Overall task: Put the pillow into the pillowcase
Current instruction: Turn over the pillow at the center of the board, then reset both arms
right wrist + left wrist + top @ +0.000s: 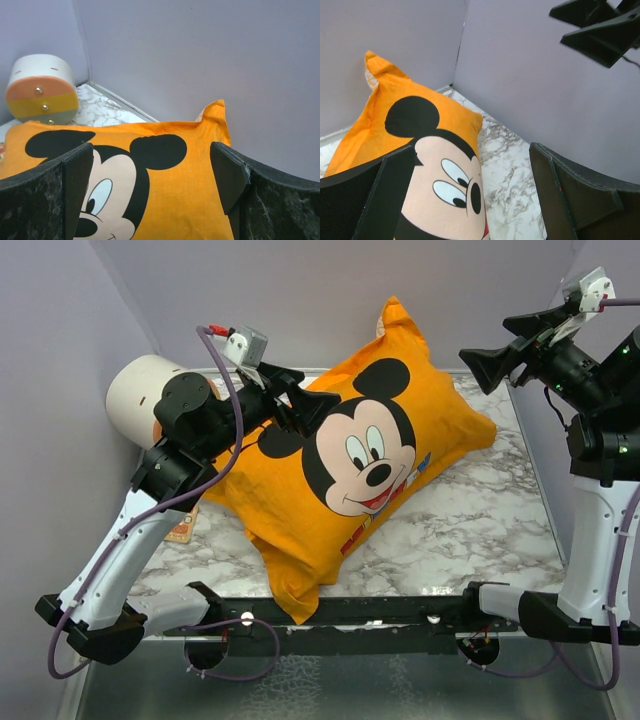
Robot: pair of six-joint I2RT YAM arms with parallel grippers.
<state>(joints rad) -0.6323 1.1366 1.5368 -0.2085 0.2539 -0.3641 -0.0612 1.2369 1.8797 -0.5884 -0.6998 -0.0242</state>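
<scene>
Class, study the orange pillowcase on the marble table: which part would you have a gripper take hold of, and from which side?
Take the pillowcase by its far corner, the tip peaking up near the back wall. The stuffed body looks too plump for the jaws; that tip is thin, loose fabric. Probably come from the right, where the open right gripper hangs nearest.

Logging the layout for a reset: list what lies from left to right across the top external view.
white cylinder → orange Mickey Mouse pillowcase → right arm. The left arm is left out: it overlaps both the cylinder and the pillowcase.
</scene>
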